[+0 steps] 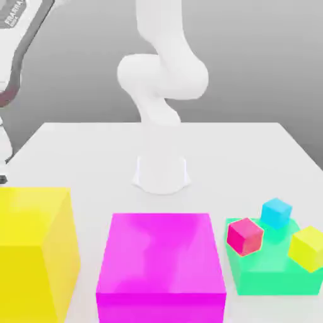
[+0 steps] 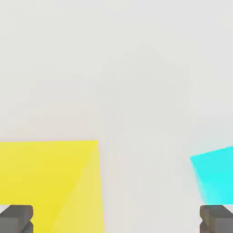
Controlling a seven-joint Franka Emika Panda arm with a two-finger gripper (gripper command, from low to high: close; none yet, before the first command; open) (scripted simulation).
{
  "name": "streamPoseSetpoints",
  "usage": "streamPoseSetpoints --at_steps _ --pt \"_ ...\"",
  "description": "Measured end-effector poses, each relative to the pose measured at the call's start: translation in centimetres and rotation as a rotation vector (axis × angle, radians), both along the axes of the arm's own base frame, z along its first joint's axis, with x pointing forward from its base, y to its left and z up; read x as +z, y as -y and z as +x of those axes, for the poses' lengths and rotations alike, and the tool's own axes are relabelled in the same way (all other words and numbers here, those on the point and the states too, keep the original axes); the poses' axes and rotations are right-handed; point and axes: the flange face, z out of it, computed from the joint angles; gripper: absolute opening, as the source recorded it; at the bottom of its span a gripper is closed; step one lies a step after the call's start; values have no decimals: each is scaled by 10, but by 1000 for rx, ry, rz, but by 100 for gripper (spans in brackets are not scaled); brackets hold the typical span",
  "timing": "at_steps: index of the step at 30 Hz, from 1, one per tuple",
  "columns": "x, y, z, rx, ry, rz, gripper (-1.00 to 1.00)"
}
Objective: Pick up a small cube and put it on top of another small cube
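Cyan small cube (image 2: 214, 175) sits just beside one finger of the wide-open tool (image 2: 116, 218).

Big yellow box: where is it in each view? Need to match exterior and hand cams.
Exterior view: the big yellow box sits at the exterior view's left edge, in the front row, beside the magenta box.
Hand view: the big yellow box is seen close up, across a strip of bare table from a cyan cube.
Shared landmark: the white table the box stands on.
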Motion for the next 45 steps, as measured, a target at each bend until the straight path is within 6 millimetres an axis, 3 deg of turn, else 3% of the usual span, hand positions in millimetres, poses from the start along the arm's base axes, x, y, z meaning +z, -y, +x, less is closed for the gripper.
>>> streamPoseSetpoints --at_steps 3,9,16,24,25,32,45 --pt "-23 -16 -27 46 -46 -62 0" --pt "-40 -69 -48 281 -24 -173 0" --pt "-60 -69 -50 319 -12 -196 0" --pt "-100 -73 -52 318 -14 -188 0" --pt "-105 -74 -52 316 -14 -184 -100" --pt "-107 -75 -52 316 -13 -183 -100" --pt "-49 -71 -51 315 -12 -190 -100"
